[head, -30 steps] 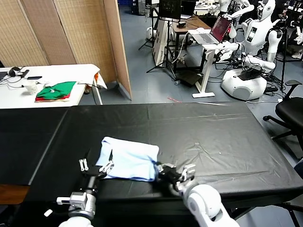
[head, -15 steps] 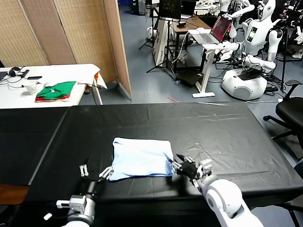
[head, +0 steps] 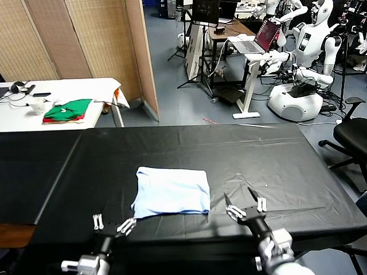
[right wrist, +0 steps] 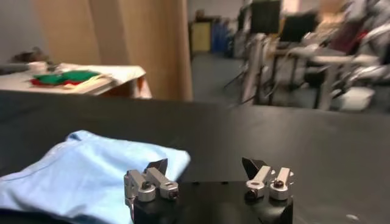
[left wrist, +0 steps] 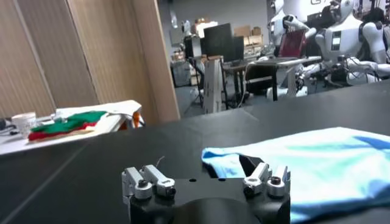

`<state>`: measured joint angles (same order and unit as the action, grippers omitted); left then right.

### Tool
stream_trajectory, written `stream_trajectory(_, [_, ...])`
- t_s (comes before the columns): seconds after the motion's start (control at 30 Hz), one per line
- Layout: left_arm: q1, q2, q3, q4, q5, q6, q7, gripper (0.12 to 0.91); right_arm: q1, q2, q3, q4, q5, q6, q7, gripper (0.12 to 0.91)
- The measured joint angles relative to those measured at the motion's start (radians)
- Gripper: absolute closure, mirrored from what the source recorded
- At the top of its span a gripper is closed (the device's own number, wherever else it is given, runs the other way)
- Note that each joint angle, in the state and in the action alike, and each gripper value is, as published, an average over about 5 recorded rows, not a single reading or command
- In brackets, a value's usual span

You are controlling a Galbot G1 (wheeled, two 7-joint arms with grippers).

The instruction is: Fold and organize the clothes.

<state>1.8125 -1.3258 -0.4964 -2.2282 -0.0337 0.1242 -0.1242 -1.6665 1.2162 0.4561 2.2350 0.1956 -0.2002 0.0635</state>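
Note:
The clothes are one pale light-blue T-shirt (head: 172, 192), folded into a flat rectangle on the black table (head: 269, 154), slightly left of its middle. My left gripper (head: 113, 224) stands open near the front edge, just short of the shirt's near left corner and not touching it. In the left wrist view that gripper (left wrist: 201, 173) is empty, and the shirt (left wrist: 317, 164) lies just beyond it. My right gripper (head: 245, 206) is open beside the shirt's near right corner, a small gap away. The right wrist view shows this gripper (right wrist: 205, 165) empty too, the shirt (right wrist: 85, 170) off to one side.
A white side table (head: 86, 89) at the far left carries folded green and red garments (head: 67, 110). Woven screens (head: 86, 40) stand behind it. Past the black table are desks and other robots (head: 304, 86), and an office chair (head: 352, 134) is at the right.
My right gripper opened, let go of the shirt's right edge and drew back. The shirt slid right and now lies flat. My left gripper pulled back toward the front edge.

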Motion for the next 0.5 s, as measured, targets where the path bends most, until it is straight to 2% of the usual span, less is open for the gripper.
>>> stream_trajectory(0.17, [0.064, 0.015, -0.007, -0.036, 0.000, -0.009, 0.000, 0.123, -0.135, 0.012, 0.011, 0.010, -0.067, 0.160, 0.058, 0.118])
stream_trajectory(0.3, [0.105, 0.019, -0.020, -0.055, 0.003, -0.026, -0.001, 0.123, -0.234, 0.027, 0.017, 0.011, -0.100, 0.256, 0.112, 0.118])
stream_trajectory(0.5, [0.153, 0.015, -0.030, -0.074, -0.013, -0.038, 0.001, 0.123, -0.334, 0.035, 0.006, 0.015, -0.116, 0.307, 0.169, 0.118])
